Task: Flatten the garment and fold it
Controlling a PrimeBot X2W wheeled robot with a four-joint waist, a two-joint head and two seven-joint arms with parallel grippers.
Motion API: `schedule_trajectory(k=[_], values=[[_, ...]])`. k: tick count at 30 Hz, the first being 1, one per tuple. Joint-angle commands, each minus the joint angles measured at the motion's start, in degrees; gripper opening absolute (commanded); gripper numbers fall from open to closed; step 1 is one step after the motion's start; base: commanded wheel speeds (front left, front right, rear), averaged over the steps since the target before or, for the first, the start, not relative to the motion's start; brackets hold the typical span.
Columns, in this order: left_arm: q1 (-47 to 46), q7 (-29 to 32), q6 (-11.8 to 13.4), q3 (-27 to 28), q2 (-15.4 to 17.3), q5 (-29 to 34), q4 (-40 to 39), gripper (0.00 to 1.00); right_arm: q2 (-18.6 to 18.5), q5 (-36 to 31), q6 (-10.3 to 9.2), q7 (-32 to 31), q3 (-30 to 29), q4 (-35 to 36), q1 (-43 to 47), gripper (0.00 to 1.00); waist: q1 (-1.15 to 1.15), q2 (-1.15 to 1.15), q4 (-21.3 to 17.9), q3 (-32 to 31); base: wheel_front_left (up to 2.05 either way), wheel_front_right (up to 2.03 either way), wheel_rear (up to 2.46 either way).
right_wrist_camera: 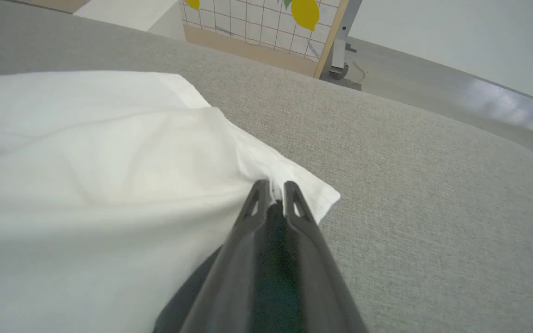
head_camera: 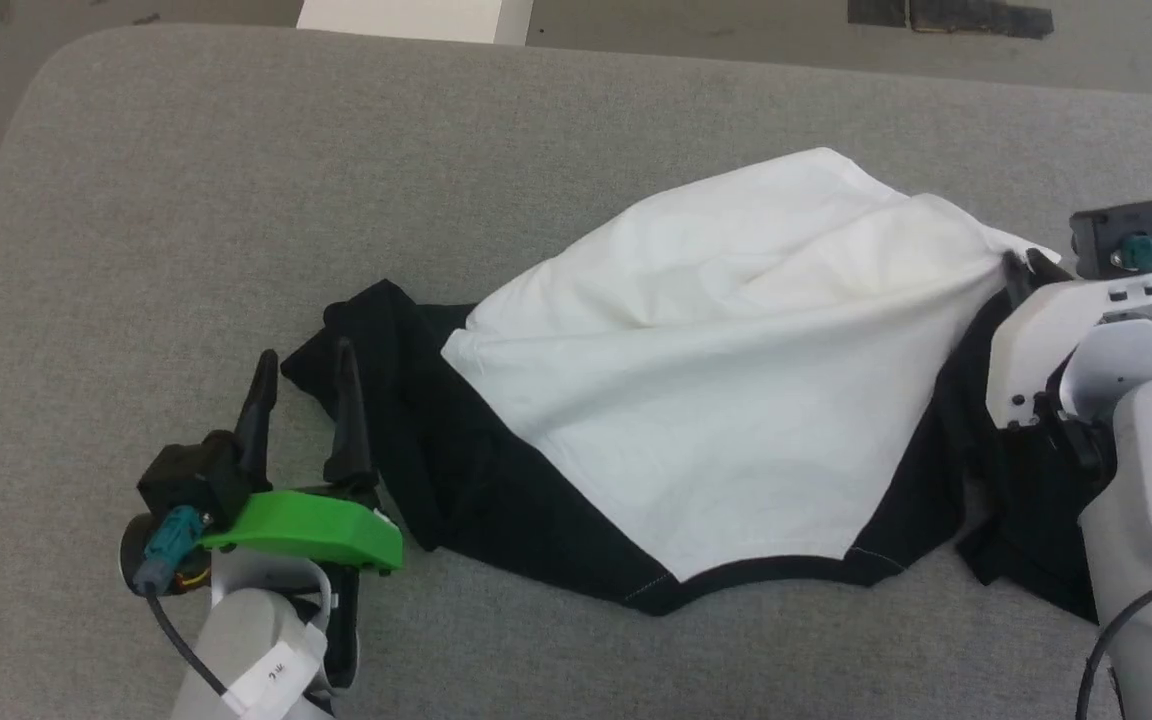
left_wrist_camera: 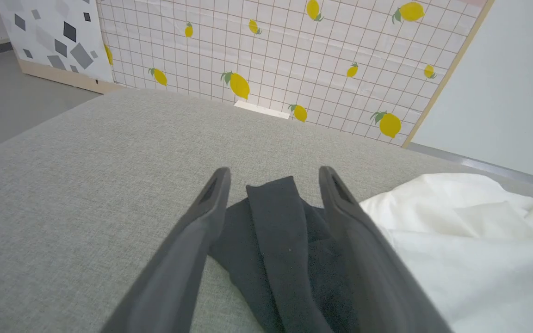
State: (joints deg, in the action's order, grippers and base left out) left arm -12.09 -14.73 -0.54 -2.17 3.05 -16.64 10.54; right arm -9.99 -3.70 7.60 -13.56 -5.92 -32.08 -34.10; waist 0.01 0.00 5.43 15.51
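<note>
The garment [head_camera: 716, 400] lies crumpled across the grey table [head_camera: 236, 200], its white body in the middle and black sleeves bunched at both ends. My left gripper [head_camera: 301, 370] stands open at the left end, its two fingers hovering above the tip of a black sleeve [left_wrist_camera: 275, 222] without closing on it. In the left wrist view my left gripper [left_wrist_camera: 273, 178] has that sleeve lying below the fingers. At the right end my right gripper [right_wrist_camera: 273, 187] is starting to open on a pinched fold of the white cloth [right_wrist_camera: 109, 162] near its hem corner. In the head view my right gripper [head_camera: 1021, 265] sits at that same edge.
The grey fabric-covered table stretches wide beyond the shirt, with its rounded far-left corner [head_camera: 66, 60] and floor behind. A lemon-patterned grid panel [left_wrist_camera: 294, 55] and a white block [head_camera: 416, 18] stand past the far edge.
</note>
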Motion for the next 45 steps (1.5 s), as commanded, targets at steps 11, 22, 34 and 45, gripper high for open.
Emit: schedule_trajectory(k=[11,22,34,45], values=[[9.54,14.39,-2.85,-4.79,2.62,-0.86,-2.71,1.00,4.41,7.46,-0.11,8.93,-1.13,16.94,16.24,1.00,-0.01,0.00,-2.22,-5.84,0.00,0.00,0.00],[11.81,26.36,0.87,-5.84,2.00,-3.38,-4.78,1.00,7.06,12.43,-0.11,8.05,-1.68,34.49,31.55,1.00,-0.01,0.00,-3.66,-6.49,0.00,0.00,0.00],[8.79,33.54,7.34,-4.00,1.97,-3.95,1.78,0.70,7.10,16.46,-0.11,6.57,3.34,35.16,34.91,1.00,-0.01,0.00,-7.59,-5.06,0.00,0.00,0.00],[8.92,22.82,10.97,1.96,3.91,-3.49,-1.15,0.00,7.11,17.15,-0.11,-2.55,4.92,33.87,39.60,1.00,-0.01,0.00,-7.07,-5.48,0.00,0.00,0.00]])
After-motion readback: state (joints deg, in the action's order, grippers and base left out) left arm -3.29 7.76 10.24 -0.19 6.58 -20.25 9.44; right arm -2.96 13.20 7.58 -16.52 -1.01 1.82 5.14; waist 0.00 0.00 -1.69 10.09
